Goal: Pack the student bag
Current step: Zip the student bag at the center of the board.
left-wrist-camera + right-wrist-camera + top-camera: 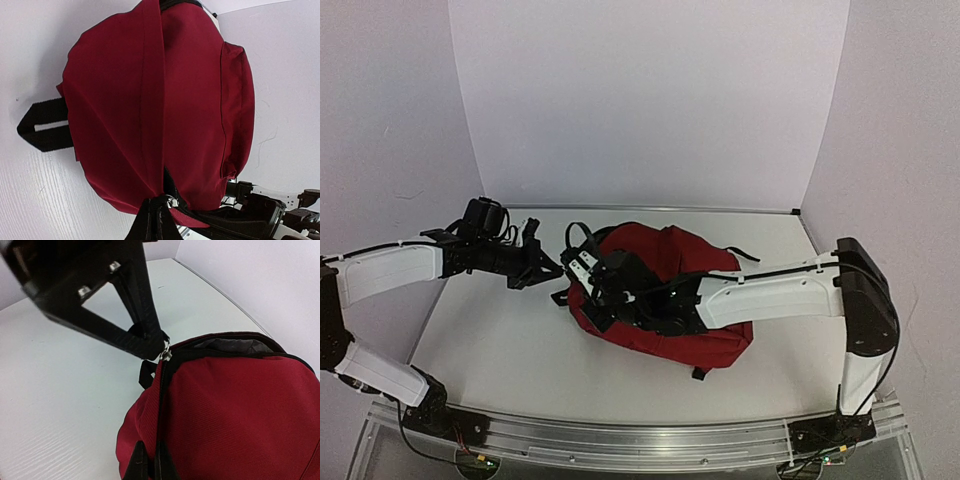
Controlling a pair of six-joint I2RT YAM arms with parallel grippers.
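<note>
The student bag (665, 252) is a dark-red backpack lying in the middle of the table. It fills the left wrist view (150, 100) and the right wrist view (240, 415). My left gripper (548, 268) reaches in from the left and is shut on the silver zipper pull (175, 201) at the bag's left end. The pull also shows in the right wrist view (166, 354). Beyond the pull the zipper is open and grey lining (227, 345) shows. My right gripper (590, 292) lies over the bag, its fingers (136, 462) pinched on a fold of red fabric beside the zipper.
The bag's black handle loop (42, 125) lies on the white table (500, 340) toward the left. My right arm (770, 290) stretches across the bag's near side. White walls stand behind and at both sides. A metal rail (640, 440) runs along the near edge.
</note>
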